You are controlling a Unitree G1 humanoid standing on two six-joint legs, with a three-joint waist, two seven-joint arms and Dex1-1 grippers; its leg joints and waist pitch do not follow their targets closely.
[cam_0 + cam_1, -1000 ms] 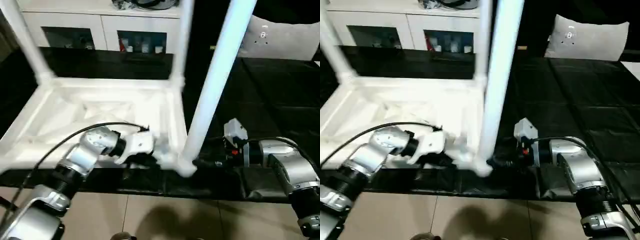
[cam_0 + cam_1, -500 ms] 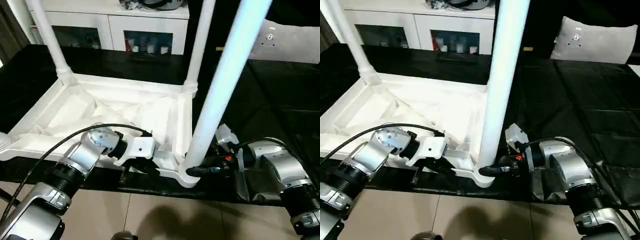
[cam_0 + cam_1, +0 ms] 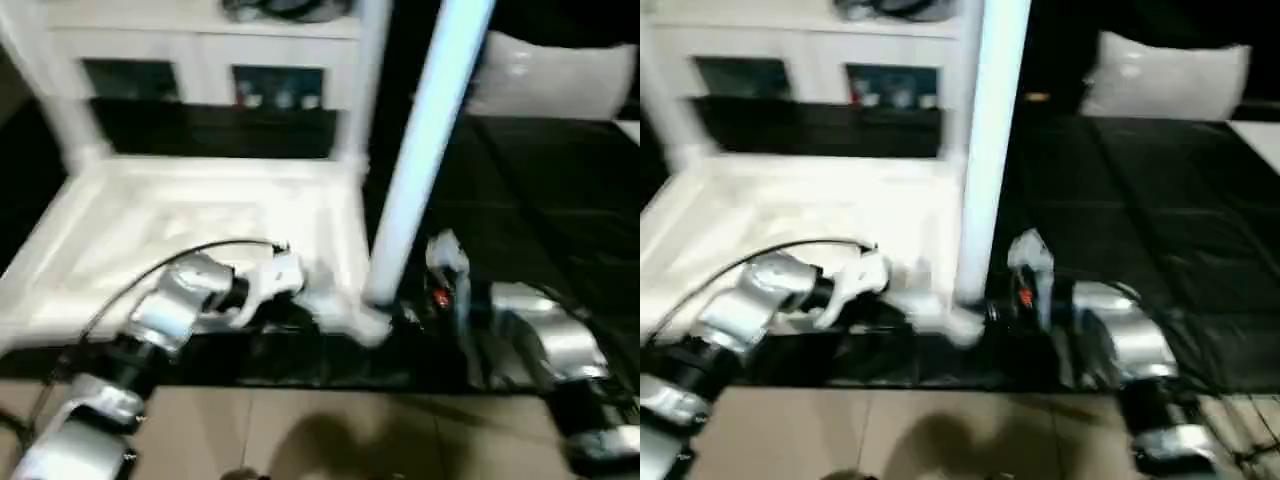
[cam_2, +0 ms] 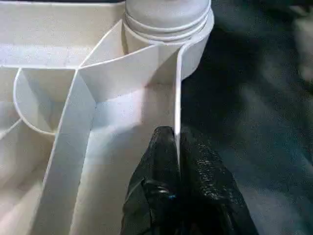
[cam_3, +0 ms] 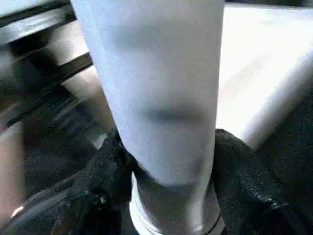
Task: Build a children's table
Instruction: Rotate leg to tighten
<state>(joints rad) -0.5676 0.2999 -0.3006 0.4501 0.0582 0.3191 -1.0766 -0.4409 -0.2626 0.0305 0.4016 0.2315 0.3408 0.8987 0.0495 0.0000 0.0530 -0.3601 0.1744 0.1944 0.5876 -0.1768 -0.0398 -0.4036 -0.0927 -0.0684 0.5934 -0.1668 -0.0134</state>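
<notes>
Clearly my right gripper was clamped around the base of the near leg, just above its corner socket, while my left gripper pinched the thin rim of the upturned table top on the black mat. Smooth, glossy, hollow plastic looked light but slippery; low at the ringed collar seemed the surest hold.

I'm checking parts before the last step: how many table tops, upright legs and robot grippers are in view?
Table top: 1
Upright legs: 3
Grippers, left and right: 2
Total: 6
</notes>
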